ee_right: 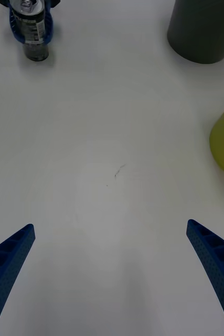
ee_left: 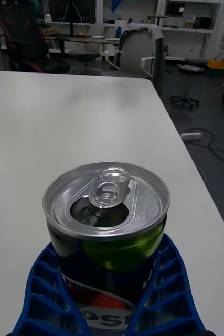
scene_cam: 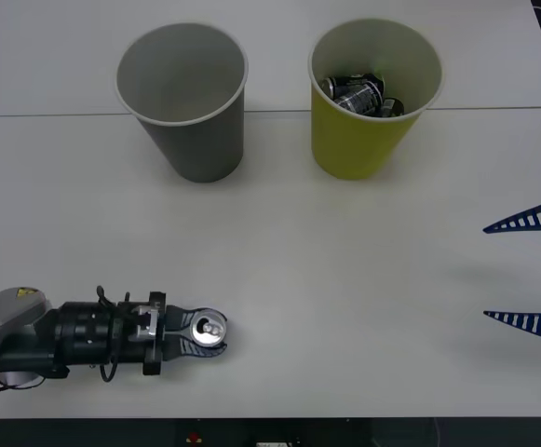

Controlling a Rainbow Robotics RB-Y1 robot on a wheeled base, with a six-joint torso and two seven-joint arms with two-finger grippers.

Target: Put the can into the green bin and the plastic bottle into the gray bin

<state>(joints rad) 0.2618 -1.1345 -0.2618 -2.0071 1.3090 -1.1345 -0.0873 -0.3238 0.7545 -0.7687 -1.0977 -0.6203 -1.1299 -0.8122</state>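
Left gripper (scene_cam: 196, 333): at 7 o'clock on the table (scene_cam: 344, 279), blue fingers clenched around the can (scene_cam: 209, 329). Can upright, opened, pull tab raised; base appears at or just above the table.

Right gripper (scene_cam: 529, 270): at 3 o'clock, released, fingers spread wide, holding nothing, idle.

Step in hand, as judged: carry the can to the green bin (scene_cam: 372, 98). Lift straight up first, keep the can upright, clear the white rim before crossing, release only when centred over the mouth. The route runs toward 1 o'clock, passing near the gray bin (scene_cam: 184, 102); stay high enough not to tip either bin.

Green bin: at 1 o'clock, upright, holds several dark cans (scene_cam: 358, 93).

Gray bin: at 11 o'clock, upright, just beside the green bin, apart; nothing seen inside.
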